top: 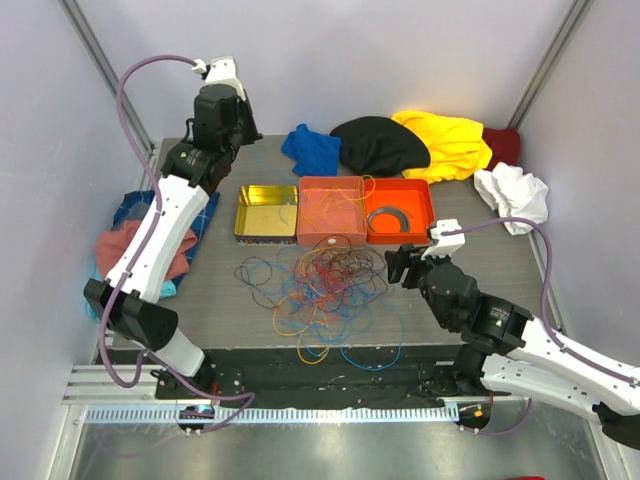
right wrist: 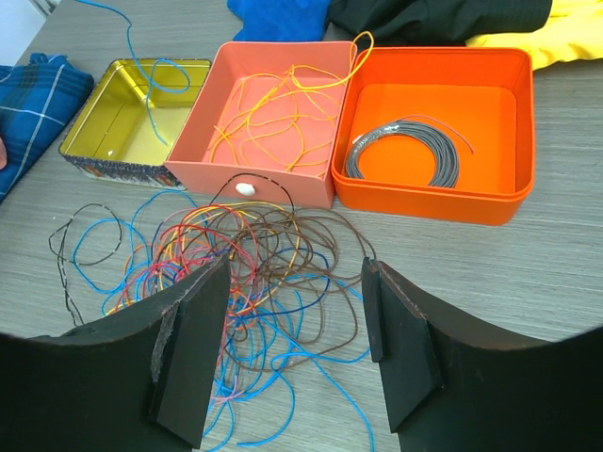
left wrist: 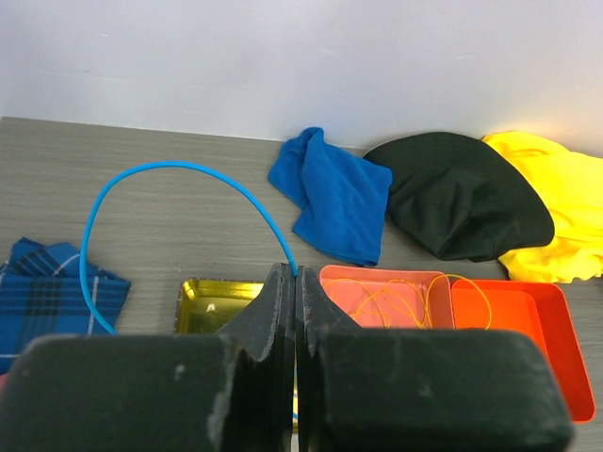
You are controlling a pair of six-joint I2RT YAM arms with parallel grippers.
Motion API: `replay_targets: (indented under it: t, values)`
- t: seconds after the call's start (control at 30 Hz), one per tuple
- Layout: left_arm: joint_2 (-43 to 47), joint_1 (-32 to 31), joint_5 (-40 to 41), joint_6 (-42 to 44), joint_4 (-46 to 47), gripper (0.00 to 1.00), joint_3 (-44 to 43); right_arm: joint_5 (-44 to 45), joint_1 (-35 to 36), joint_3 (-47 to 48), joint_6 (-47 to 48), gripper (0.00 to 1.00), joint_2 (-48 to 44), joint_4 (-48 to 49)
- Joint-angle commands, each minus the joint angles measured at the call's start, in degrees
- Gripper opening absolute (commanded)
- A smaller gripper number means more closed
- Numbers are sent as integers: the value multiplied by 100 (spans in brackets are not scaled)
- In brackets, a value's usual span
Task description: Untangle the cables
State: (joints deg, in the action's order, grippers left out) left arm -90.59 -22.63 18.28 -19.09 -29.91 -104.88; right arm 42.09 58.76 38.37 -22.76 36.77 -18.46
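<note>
The cables [top: 325, 285] lie as a messy tangle of blue, brown, red, yellow and orange loops on the table in front of the boxes, and they also show in the right wrist view [right wrist: 245, 264]. My right gripper [right wrist: 294, 311] is open and empty, well above the right side of the tangle [top: 400, 265]. My left gripper [left wrist: 297, 282] is shut on a light-blue cable [left wrist: 170, 169] and holds it high over the yellow tin [left wrist: 212, 301]. That cable hangs down into the tin [right wrist: 141, 75]. Orange cables [right wrist: 273, 108] lie in the salmon box [top: 330, 210].
An orange box [top: 400, 205] holds a grey coiled ring [right wrist: 405, 155]. Blue [top: 312, 148], black [top: 380, 145], yellow [top: 445, 140], red [top: 503, 145] and white [top: 512, 195] cloths lie along the back and right. Plaid and pink cloths [top: 130, 240] lie at the left edge.
</note>
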Motion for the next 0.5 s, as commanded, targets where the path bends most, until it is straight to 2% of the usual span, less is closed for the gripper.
replay_targets:
  t: [0.0,0.27,0.47]
  values:
    - [-38,110,-176,-95,407,0,99,195,12,118,88,66,-12,123]
    - [-205,259,-308,-235,574,0,389,221,4,101,79,66,58,141]
    - [-109,251,-852,-683,1039,0,1574,221,4,65,62,65,58,141]
